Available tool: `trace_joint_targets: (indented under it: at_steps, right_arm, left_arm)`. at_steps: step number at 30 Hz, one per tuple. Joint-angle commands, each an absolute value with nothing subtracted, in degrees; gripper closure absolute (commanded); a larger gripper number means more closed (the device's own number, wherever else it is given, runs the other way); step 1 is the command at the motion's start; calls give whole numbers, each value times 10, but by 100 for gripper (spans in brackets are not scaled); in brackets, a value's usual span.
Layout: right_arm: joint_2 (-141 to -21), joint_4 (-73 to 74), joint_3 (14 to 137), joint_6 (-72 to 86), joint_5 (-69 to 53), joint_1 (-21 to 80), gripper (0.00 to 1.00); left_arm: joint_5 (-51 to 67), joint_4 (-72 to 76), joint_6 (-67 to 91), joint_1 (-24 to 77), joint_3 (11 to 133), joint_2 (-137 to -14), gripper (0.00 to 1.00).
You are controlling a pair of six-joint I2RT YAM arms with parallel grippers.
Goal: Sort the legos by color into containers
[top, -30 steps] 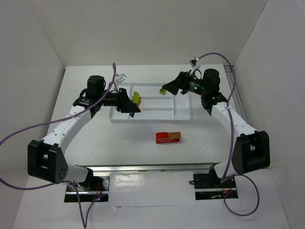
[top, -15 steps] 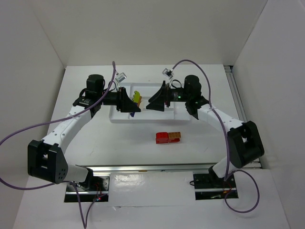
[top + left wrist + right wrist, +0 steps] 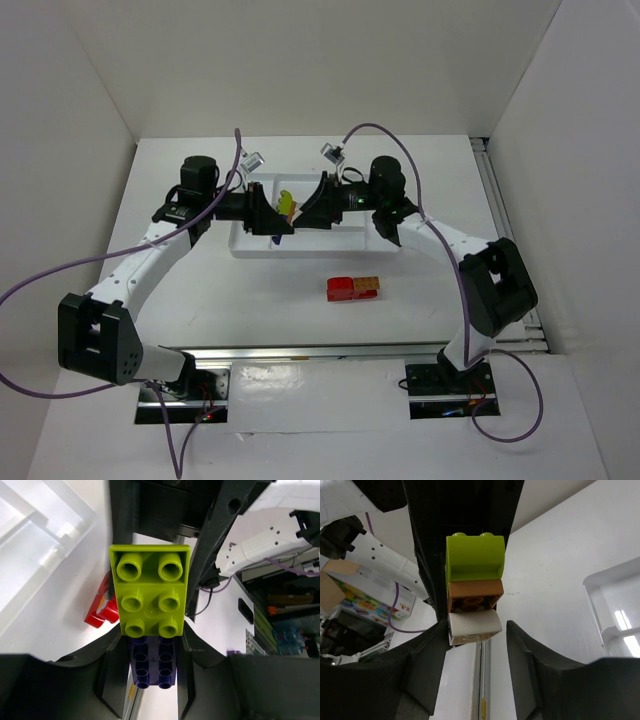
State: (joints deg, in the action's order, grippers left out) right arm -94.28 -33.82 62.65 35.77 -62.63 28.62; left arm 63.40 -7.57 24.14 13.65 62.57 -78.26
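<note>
My left gripper (image 3: pixel 275 218) is shut on a purple lego (image 3: pixel 151 662) with a lime green lego (image 3: pixel 150 590) joined to it, held above the white tray (image 3: pixel 370 228) at its left end. My right gripper (image 3: pixel 305 214) faces that stack (image 3: pixel 287 205) from the right. In the right wrist view the stack shows a lime green lego (image 3: pixel 474 552), an orange one (image 3: pixel 474 595) and a white end piece (image 3: pixel 475 622). The right gripper (image 3: pixel 477 627) is open, jaws either side of the white piece: the left finger touches it, the right one stands apart.
A red lego (image 3: pixel 341 289) joined to an orange lego (image 3: pixel 366 285) lies on the table in front of the tray. The red one (image 3: pixel 102 612) also shows in the left wrist view, beside the tray's compartments (image 3: pixel 45 540). White walls surround the table.
The right arm has swung left across the tray, from its far right end to the stack held by the left gripper. The left arm has not moved.
</note>
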Motion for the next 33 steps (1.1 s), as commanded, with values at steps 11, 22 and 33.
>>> trace_joint_targets:
  at_steps: [11,22,33]
  right_arm:
    - [-947,-404,642,386,-610,299,92]
    - [-932,-260,642,311,-546,287,96]
    - [-925,-34,664,250,-248,253,96]
  left_arm:
    - [614,-117,186,134,655,-771,93]
    - [588,-135,187,128,660,-766,100]
    - [553,-130,215,79,654,-766,100]
